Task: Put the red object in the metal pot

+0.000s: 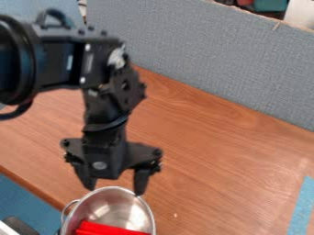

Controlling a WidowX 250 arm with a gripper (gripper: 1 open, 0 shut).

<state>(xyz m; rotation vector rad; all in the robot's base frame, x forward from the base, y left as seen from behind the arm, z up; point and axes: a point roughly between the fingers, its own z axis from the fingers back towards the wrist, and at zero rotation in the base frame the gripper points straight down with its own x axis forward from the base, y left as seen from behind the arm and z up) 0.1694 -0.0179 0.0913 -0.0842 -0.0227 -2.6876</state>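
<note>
Red and rigid-looking, the red object (pixel 91 226) already lies in the metal pot (pixel 113 196), so we judge our wide-spread, empty gripper (pixel 109 171) needs no hold.

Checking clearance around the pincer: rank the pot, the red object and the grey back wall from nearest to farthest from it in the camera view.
From the open pincer:
1. Pot, directly below, at the table's near edge.
2. Red object, inside the pot, at the bottom edge of the view.
3. Wall, far behind the table.
</note>
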